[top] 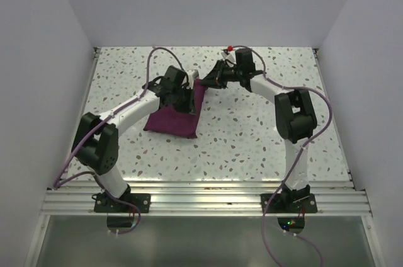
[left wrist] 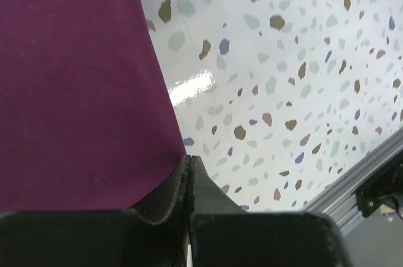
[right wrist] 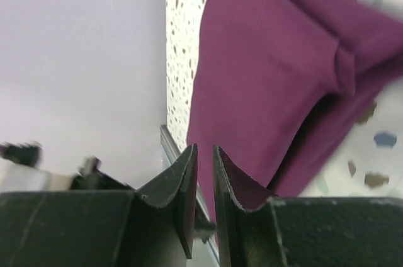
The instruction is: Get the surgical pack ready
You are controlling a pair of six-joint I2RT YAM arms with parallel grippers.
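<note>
The surgical pack (top: pixel 171 122) is a dark maroon cloth lying folded on the speckled table, left of centre. My left gripper (top: pixel 185 99) sits over the cloth's far right part. In the left wrist view its jaws (left wrist: pixel 189 160) are pressed together right at the cloth's (left wrist: pixel 75 78) edge, and nothing shows between them. My right gripper (top: pixel 211 80) hovers just beyond the cloth's far right corner. Its fingers (right wrist: pixel 203 148) stand a narrow gap apart with nothing in the gap, and the cloth (right wrist: pixel 264 59) lies rumpled beyond them.
The speckled table (top: pixel 252 135) is boxed in by white walls on three sides. An aluminium rail (top: pixel 201 201) runs along the near edge and carries both arm bases. Purple cables (top: pixel 157 53) loop over both arms.
</note>
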